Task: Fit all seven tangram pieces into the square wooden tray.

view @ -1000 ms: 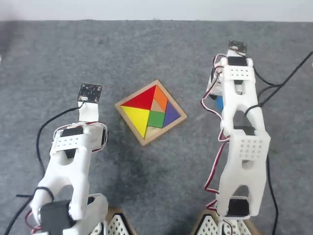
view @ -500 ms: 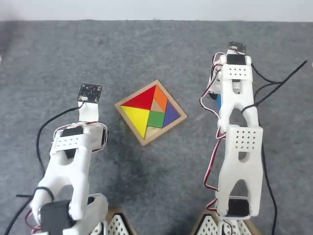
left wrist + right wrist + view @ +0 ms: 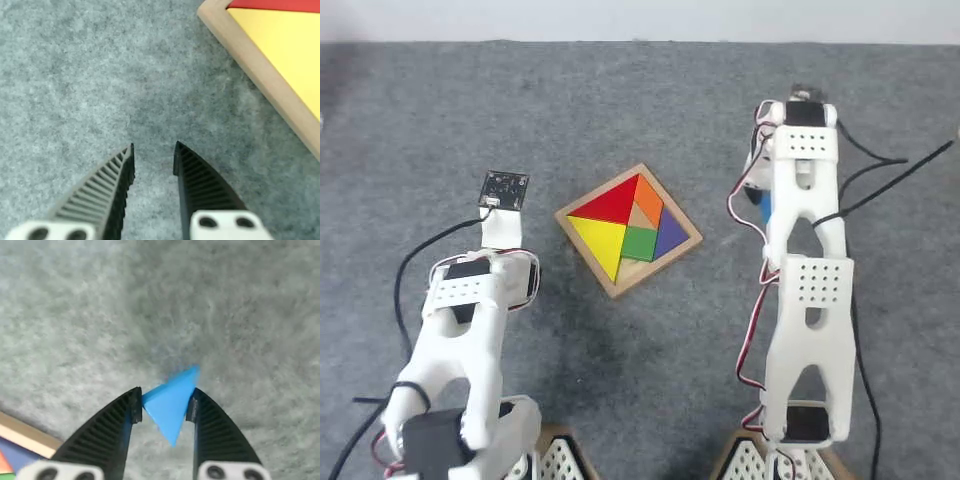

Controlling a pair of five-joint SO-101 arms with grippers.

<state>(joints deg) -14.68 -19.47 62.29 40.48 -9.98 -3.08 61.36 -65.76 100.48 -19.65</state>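
The square wooden tray [image 3: 686, 243] lies turned like a diamond at the table's middle. It holds red [image 3: 610, 203], orange [image 3: 649, 197], yellow [image 3: 600, 240], green [image 3: 639, 243] and purple [image 3: 669, 235] pieces around a bare triangular wood patch [image 3: 641, 216]. My right gripper [image 3: 164, 401] is shut on a blue triangle [image 3: 170, 402] just over the carpet; the blue triangle [image 3: 767, 211] peeks from under the right arm, right of the tray. My left gripper [image 3: 154, 147] stands open over bare carpet, close to the tray's corner [image 3: 235, 42].
Grey carpet covers the whole table. The left arm [image 3: 465, 310] stands at the near left, the right arm [image 3: 807, 290] stretches along the right side. Cables [image 3: 895, 165] hang from the right arm at the far right. The tray's edge [image 3: 25, 436] lies close to the right gripper.
The right arm has straightened, its middle link swinging a little to the left and its wrist edging farther away. The blue triangle has shifted with the gripper. The left arm has not moved.
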